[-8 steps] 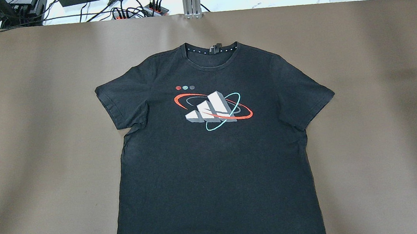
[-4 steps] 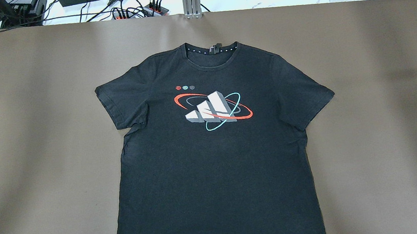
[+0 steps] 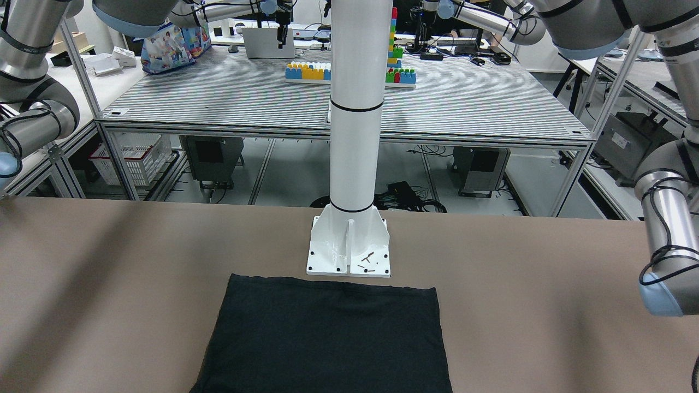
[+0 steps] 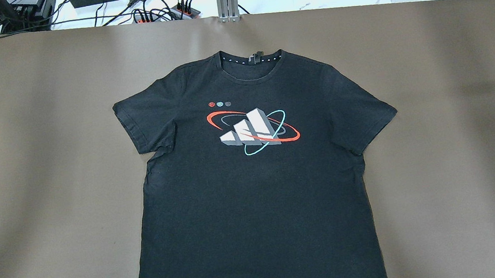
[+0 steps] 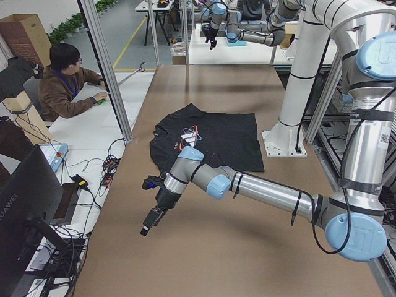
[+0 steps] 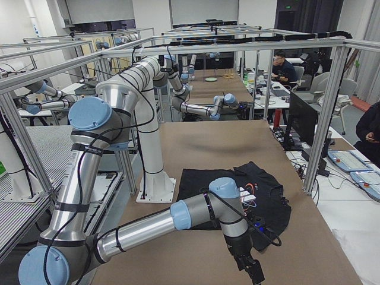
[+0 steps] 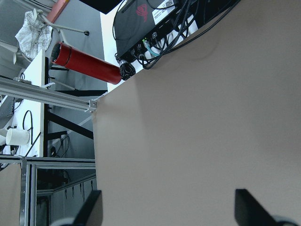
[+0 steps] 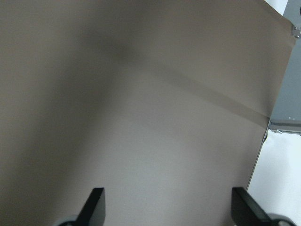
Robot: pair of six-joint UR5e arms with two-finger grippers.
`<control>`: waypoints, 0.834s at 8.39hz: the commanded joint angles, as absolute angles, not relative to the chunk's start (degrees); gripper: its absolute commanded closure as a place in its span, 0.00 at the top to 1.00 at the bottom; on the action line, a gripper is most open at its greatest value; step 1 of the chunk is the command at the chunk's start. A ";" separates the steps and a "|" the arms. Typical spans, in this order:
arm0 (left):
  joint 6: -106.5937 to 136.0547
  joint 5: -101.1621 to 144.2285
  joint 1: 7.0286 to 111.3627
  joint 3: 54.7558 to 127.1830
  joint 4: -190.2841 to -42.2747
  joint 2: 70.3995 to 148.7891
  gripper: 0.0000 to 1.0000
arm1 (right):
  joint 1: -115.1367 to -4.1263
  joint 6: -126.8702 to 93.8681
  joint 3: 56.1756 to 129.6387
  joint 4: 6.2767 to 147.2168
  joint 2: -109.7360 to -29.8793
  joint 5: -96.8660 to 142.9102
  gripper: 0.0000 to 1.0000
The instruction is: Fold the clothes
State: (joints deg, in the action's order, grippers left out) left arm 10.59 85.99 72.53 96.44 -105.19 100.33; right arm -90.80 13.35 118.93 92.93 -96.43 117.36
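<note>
Neighbouring shirt (image 4: 254, 190): pedestal base (image 3: 349, 248), cables (image 4: 142, 15).

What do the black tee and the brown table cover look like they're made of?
Black tee: soft knit, probably cotton jersey; matte, slightly faded, lying limp with small wrinkles and stitched hems. Chest logo: looks like flat opaque print on the fabric. Brown table cover: smooth sheet, perhaps vinyl or coated paper; faint satin sheen, no visible weave.

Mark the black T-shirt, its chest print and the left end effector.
black T-shirt (image 4: 252, 215): overhead exterior, plain front panel.
chest print (image 4: 250, 129): overhead exterior, white stripes.
left end effector (image 7: 169, 209): left wrist-mounted, midway between fingertips.
</note>
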 commanded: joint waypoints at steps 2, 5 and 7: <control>11.16 86.48 72.42 97.91 -105.38 98.97 1.00 | -90.70 13.01 118.74 92.90 -96.42 117.60 0.94; 16.41 92.24 71.98 97.82 -106.69 99.66 1.00 | -90.44 12.84 117.26 92.99 -96.15 117.33 0.94; 23.16 100.33 70.85 97.65 -112.47 99.84 1.00 | -90.26 12.92 113.14 92.81 -93.01 117.51 0.94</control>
State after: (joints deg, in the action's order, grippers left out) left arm 16.93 92.81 71.96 97.94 -107.61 99.60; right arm -90.44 13.00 116.72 92.95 -95.63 117.37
